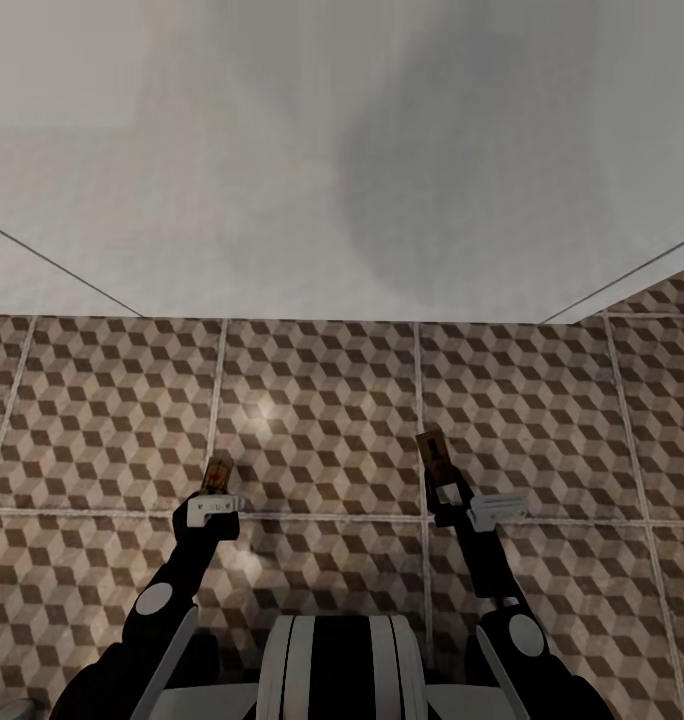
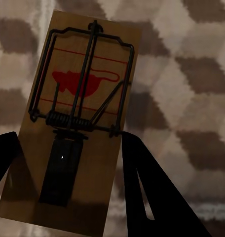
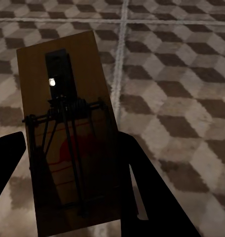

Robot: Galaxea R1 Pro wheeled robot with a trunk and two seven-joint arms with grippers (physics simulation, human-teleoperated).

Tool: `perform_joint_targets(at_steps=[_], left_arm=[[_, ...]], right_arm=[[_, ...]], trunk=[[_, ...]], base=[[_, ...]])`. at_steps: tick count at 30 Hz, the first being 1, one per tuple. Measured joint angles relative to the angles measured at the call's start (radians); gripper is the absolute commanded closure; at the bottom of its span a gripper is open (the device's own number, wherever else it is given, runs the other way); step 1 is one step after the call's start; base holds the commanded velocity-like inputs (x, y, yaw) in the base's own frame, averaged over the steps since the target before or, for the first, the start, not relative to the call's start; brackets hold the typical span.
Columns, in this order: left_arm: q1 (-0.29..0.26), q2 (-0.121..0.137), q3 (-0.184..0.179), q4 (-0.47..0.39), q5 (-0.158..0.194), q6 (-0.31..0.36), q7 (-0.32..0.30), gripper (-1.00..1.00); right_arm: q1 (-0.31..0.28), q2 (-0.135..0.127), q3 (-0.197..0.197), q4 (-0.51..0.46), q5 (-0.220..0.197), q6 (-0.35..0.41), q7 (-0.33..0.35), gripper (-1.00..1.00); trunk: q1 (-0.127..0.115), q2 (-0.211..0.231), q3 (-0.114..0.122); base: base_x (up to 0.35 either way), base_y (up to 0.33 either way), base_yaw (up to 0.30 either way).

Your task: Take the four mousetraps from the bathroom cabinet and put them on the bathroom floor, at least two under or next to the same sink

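- Left trap [image 2: 78,123], nearest the left wrist camera: a flat tan wooden rectangle with a dark wire bar and coil spring, a black metal tab and a red mouse print; the left gripper [image 2: 68,163] is clamped on its edges, dark fingers [image 2: 147,187] on either side.
- Right trap [image 3: 68,133]: the same tan board with dark wire, a coil and a black tab with a small glint; the right gripper [image 3: 68,177] pinches it between black fingers [image 3: 142,187].
- From the head view, the left trap [image 1: 217,474] and right trap [image 1: 434,456] stick out forward from the left gripper [image 1: 215,492] and right gripper [image 1: 444,484], both held above the floor [image 1: 322,420].
- Floor: large square tiles printed with brown, beige and white cubes, split by thin pale grout.
- Beyond the tiles a smooth, plain white surface [image 1: 282,150] rises, shaded grey in one patch.
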Motion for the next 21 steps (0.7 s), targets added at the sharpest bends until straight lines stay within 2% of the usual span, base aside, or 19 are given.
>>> perform_joint_targets(at_steps=[21], left_arm=[[0.0, 0.0, 0.0, -0.019, 0.0, 0.0, 0.001, 1.0]], right_arm=[[0.0, 0.0, 0.0, -0.001, 0.001, -0.001, 0.0, 1.0]], trunk=[[0.0, 0.0, 0.0]], base=[[0.0, 0.0, 0.0]])
